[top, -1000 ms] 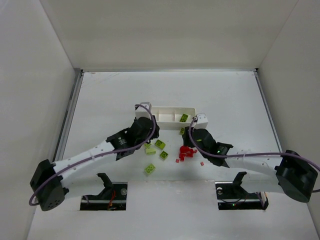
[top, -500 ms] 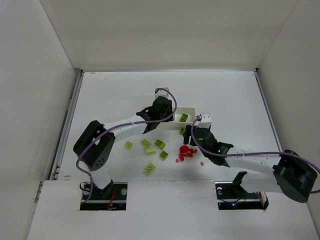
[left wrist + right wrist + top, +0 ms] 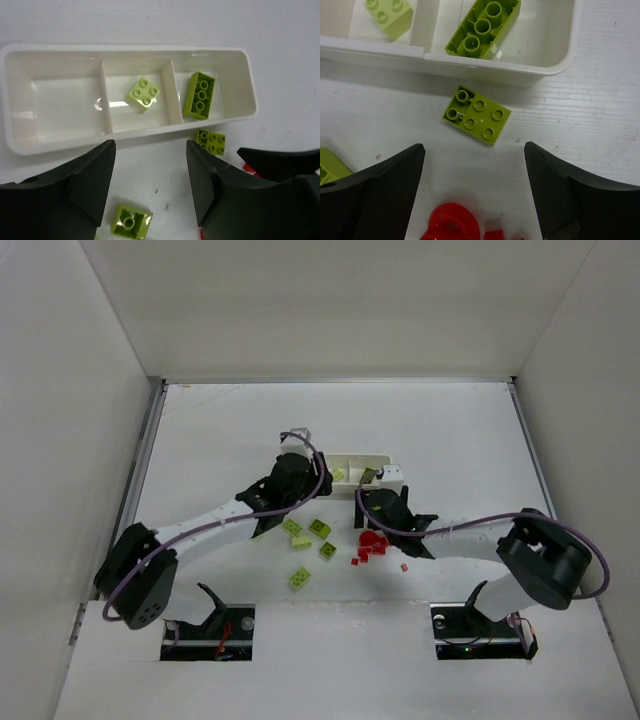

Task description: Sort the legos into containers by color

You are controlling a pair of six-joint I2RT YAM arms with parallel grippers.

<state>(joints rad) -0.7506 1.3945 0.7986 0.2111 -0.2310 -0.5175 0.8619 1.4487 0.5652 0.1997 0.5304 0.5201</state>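
Tray (image 3: 125,48): long axis runs 9 to 3 o'clock in the left wrist view.
Long green lego (image 3: 200,95): in the 3 o'clock compartment, axis 12 to 6.
Left gripper (image 3: 150,170): jaws parted, empty.
Right gripper (image 3: 474,165): jaws wide, empty.

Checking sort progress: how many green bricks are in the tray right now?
2. A square lime-green brick sits in the white tray's middle compartment; a longer lime-green brick, underside up, lies in the end compartment beside it. The other end compartment is empty, and the whole tray is visible.
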